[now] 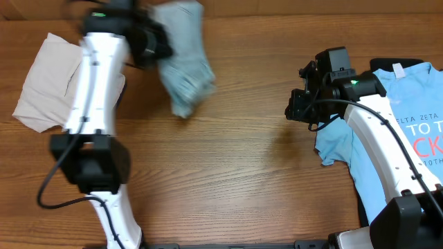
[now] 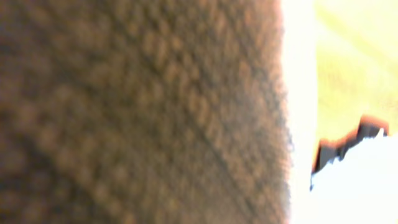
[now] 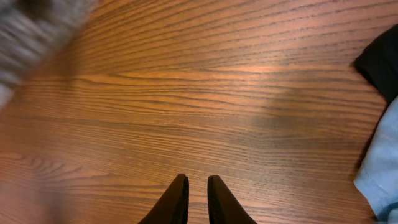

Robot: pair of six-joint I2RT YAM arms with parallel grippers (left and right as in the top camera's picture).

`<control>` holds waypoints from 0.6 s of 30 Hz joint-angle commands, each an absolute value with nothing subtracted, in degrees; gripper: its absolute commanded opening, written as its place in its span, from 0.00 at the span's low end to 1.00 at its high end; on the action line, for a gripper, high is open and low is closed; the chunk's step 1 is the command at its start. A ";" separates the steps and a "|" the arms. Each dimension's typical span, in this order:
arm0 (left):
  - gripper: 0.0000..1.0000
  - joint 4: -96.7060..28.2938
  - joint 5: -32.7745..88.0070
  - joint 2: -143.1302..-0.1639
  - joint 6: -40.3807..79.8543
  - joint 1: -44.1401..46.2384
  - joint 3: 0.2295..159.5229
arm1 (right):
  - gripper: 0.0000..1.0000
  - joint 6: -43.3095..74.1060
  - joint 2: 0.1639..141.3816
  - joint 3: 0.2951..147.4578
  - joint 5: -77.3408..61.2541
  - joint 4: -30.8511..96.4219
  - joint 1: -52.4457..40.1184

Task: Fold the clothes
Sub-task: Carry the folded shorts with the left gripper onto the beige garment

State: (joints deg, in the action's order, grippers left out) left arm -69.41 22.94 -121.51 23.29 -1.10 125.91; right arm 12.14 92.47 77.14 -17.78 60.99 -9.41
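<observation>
Four garments share a brown surface [image 1: 249, 173] with long, fine wood grain. The denim shorts [image 1: 185, 66] are light-wash blue, bunched into a blurred, rumpled clump at the far edge, left of centre. Beige shorts [image 1: 45, 86] lie flat at the far left in a smooth, soft-cornered fold, partly under the left arm. A sky-blue T-shirt [image 1: 408, 86] of thin knit spreads out at the right, with a black garment [image 3: 380, 59] showing at its edge.

The left fingers [image 1: 158, 48] are buried in cloth. The denim shorts gather and hang from them, so they are clamped on the denim. In the left wrist view a coarse, out-of-focus weave fills nearly everything. The right fingers [image 3: 198, 180] are dark and tapered, drawn almost together with only a thin slit between them. They hold nothing and hover over bare wood just left of the T-shirt.

White print on the T-shirt reads "ELTA ZETA", "TO T" and "10TH", with red "CK" between. The right arm [image 1: 387, 145] and the frame edge cut off the rest.
</observation>
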 commanded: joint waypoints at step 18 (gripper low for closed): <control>0.04 -50.59 34.48 -121.27 16.91 -32.64 112.09 | 0.14 12.21 92.38 77.47 -18.13 60.93 -9.61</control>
State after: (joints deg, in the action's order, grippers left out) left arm -53.56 29.67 -121.95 19.05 -32.53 114.91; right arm 12.16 92.49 77.14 -17.78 61.04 -9.43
